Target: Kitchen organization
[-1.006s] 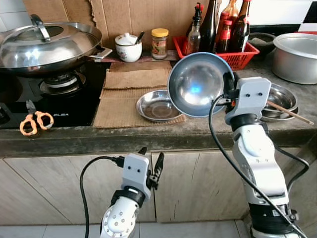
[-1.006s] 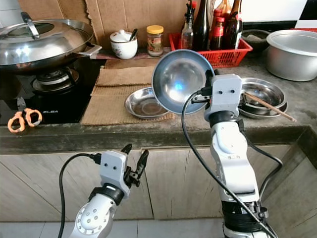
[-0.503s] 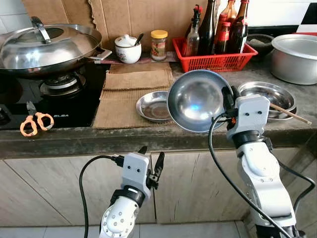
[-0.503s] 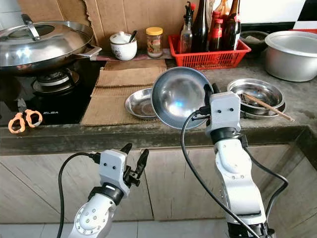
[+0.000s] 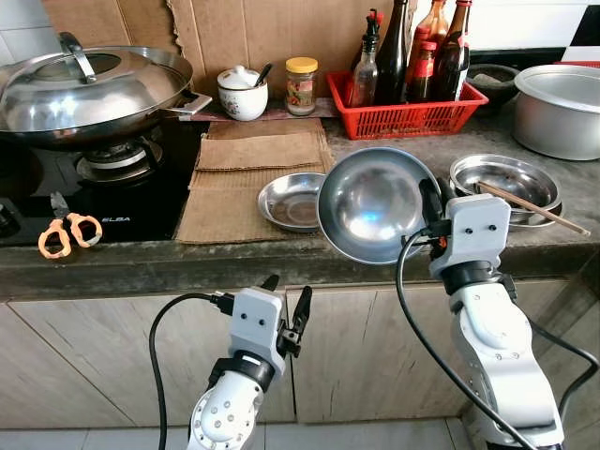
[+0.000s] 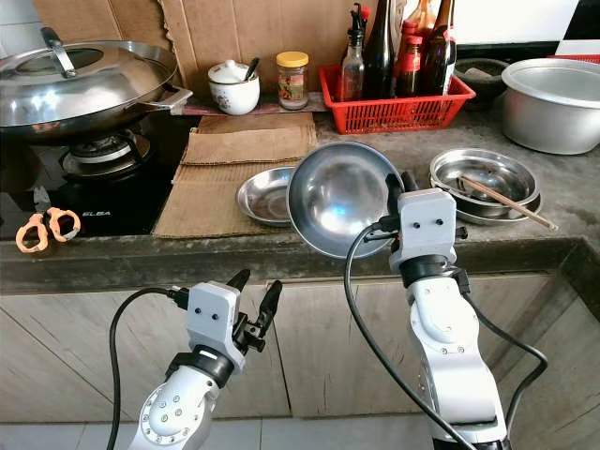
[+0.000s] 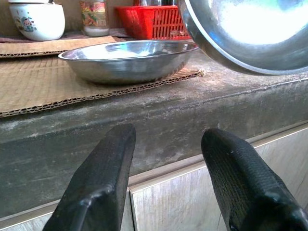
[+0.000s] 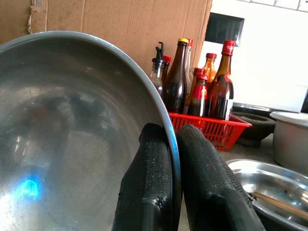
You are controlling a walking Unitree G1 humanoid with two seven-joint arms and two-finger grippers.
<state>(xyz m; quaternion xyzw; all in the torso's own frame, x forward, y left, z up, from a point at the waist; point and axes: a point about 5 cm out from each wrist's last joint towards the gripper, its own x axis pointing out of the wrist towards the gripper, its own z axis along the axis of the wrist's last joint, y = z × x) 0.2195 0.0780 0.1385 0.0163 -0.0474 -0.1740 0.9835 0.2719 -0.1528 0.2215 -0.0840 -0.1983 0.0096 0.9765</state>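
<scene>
Steel bowl (image 5: 372, 204) apparently empty, right tool (image 8: 174, 159) pinching rim.

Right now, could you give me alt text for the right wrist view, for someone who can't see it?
The right tool pinches the rim of a tilted steel bowl between its two black fingers. Behind stand dark sauce bottles in a red basket, against a cardboard backing.

Large round shiny steel bowl (image 5: 371, 203): tilted on edge, hollow facing near side, rim pinched by right gripper (image 8: 174, 159), above counter's near edge. Small shallow steel dish (image 5: 292, 200): flat on brown cardboard mat (image 5: 247, 180), just left of bowl.
</scene>
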